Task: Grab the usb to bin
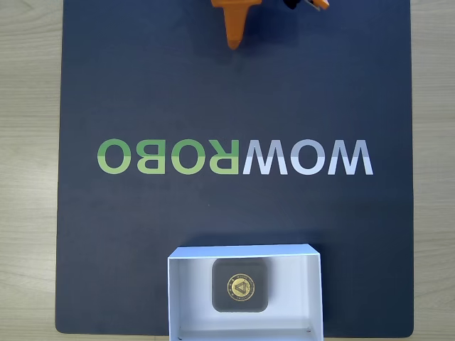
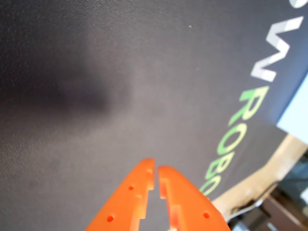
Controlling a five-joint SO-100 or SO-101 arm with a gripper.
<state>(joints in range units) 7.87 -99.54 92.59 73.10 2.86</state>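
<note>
Overall, the fixed view shows a dark mat [image 1: 142, 85] laid on a pale wooden table [image 1: 28, 142]. Across the middle of the mat runs the word "WOWROBO", seen upside down from this camera: the "WOW" part [image 1: 307, 157] is printed in pale grey-white, the "ROBO" part [image 1: 168, 155] in green.

The bin [image 1: 306, 284], a shallow white box, sits at the bottom edge of the fixed view, on the mat. The usb [image 1: 241, 285], a dark grey rounded-square block, lies flat inside the bin, near the middle of its floor. Its top carries 1 gold round emblem with a triangle at the centre; no lettering on it can be read.

The orange gripper [image 1: 233, 42] enters at the top edge of the fixed view, well apart from the bin, pointing down toward the lettering. In the wrist view the gripper [image 2: 156, 169] hangs above bare mat, its 2 jaws nearly together with only a thin slit between the tips, and nothing held. The same lettering [image 2: 240, 120] runs along the right side of the wrist view, blurred.
</note>
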